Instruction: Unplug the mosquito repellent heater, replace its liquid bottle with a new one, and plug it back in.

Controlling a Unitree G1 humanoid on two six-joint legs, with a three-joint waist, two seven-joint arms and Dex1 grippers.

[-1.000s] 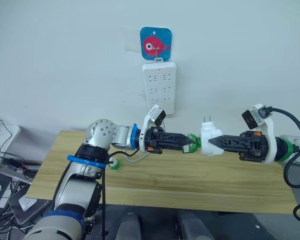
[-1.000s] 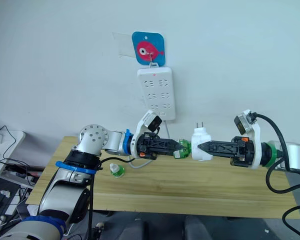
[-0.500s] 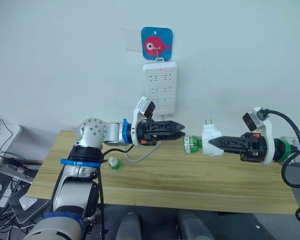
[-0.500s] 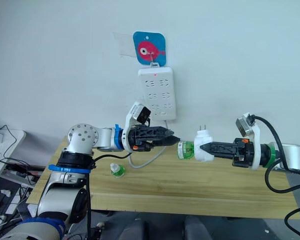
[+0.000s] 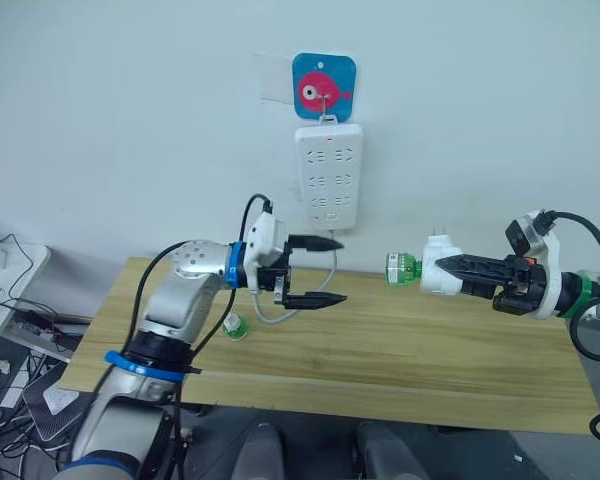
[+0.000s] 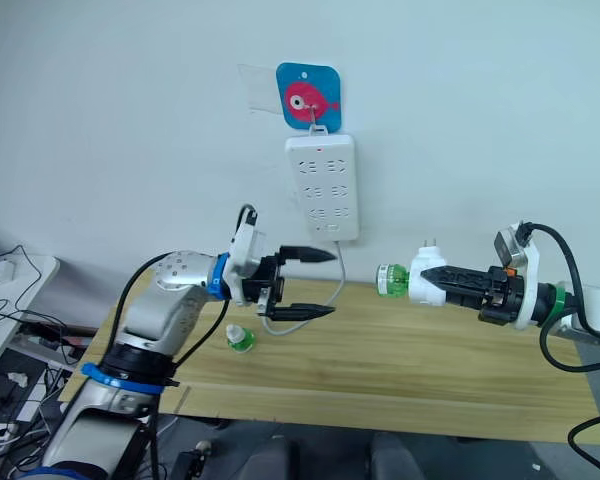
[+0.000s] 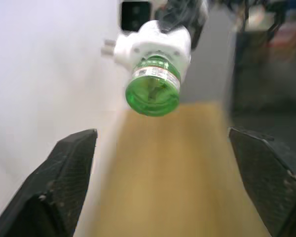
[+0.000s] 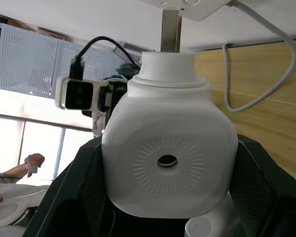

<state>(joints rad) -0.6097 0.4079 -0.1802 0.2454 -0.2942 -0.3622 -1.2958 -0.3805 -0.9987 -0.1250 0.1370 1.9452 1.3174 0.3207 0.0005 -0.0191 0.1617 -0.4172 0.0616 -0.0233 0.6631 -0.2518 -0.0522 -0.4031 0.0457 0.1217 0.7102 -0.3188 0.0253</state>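
Above the wooden table (image 5: 400,350), under the wall power strip (image 5: 327,187), the right gripper (image 5: 465,268) jaws clamp the mosquito repellent heater (image 5: 438,274), its liquid bottle (image 5: 402,268) still attached. The left gripper (image 5: 325,270) has let go and backed away, jaws wide open, so the swap isn't done. The new one (image 5: 234,326) stands near the table's back left.

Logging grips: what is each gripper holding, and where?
Right gripper clamps the heater by its white body; left gripper holds nothing.

Both head eyes look forward and down over the tabletop (image 5: 400,350) toward the wall (sharing almost everything); each wrist camera sits close, facing the heater (image 8: 170,153)
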